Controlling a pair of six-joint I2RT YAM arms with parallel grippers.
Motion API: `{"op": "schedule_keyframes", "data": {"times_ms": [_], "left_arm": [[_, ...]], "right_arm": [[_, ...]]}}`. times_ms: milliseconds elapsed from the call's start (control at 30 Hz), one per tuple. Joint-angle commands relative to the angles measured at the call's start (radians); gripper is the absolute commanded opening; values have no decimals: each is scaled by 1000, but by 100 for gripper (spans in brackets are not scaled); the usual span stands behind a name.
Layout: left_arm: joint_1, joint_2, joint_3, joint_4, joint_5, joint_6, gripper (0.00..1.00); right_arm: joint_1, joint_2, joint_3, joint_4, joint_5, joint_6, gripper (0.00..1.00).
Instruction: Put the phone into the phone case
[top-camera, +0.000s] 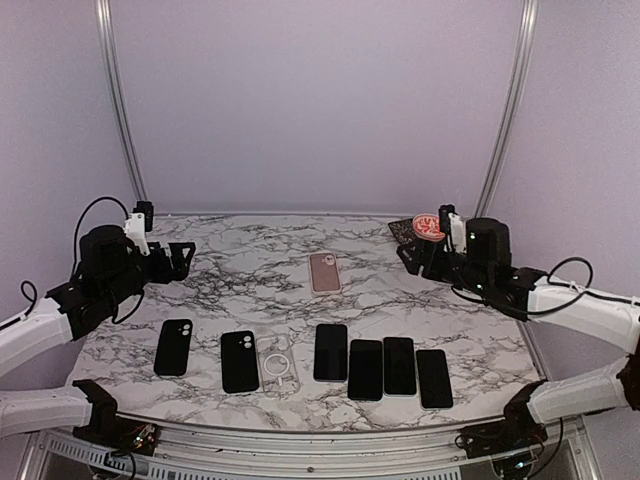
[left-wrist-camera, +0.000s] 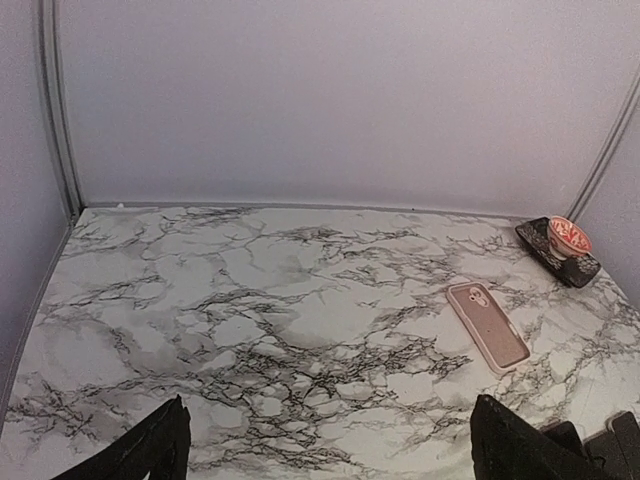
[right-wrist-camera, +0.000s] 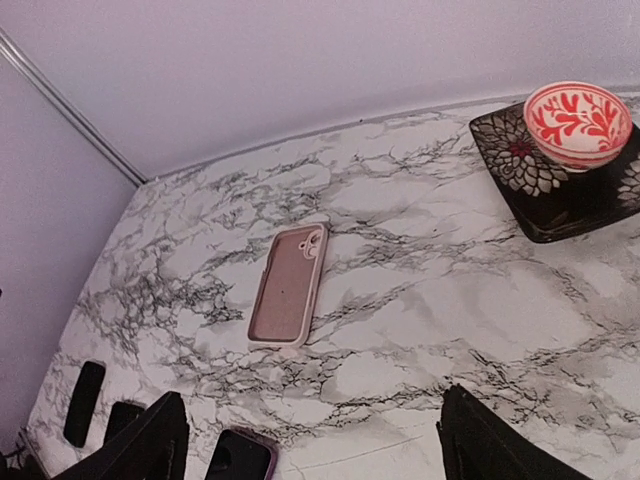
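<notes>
A pink phone case (top-camera: 324, 272) lies open side up, alone at the middle of the marble table; it also shows in the left wrist view (left-wrist-camera: 487, 326) and in the right wrist view (right-wrist-camera: 288, 286). Several dark phones lie in a row near the front, one of them (top-camera: 331, 352) just right of centre, with its corner in the right wrist view (right-wrist-camera: 240, 457). My left gripper (top-camera: 182, 260) is open and empty at the far left, well away from the case. My right gripper (top-camera: 415, 258) is open and empty at the far right.
A clear case (top-camera: 277, 362) and two black cases (top-camera: 239, 361) lie in the front row at the left. A dark patterned tray (right-wrist-camera: 560, 190) with a red-and-white bowl (right-wrist-camera: 577, 122) stands at the back right corner. A wall closes the back.
</notes>
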Motion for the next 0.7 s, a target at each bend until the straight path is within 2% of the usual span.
{"op": "schedule_keyframes", "data": {"times_ms": [0,67,167,267,333,500,667], "left_arm": [[-9,153,111,-49,191,99,99],[-22,212,146,-49,208,112,99],[-29,263,171,-49,219,128,99],[-32,263,151,-50,197,138,99],[-32,242,130,-52,174,149,99],[-35,197,96,-26,170,158,99],[-41,210,95,-23,170,159,99]], "right_arm": [[209,287,348,-266,224,-99,81],[257,483,538,-439,323,-90,76],[315,720,768,-593,381,-84,72],[372,895,925,-689,375,-78,71],[413,962,1002,-750,352,-60,76],[483,1030,1061,-900,312,2,98],[532,1036,1003,-963,225,71,99]]}}
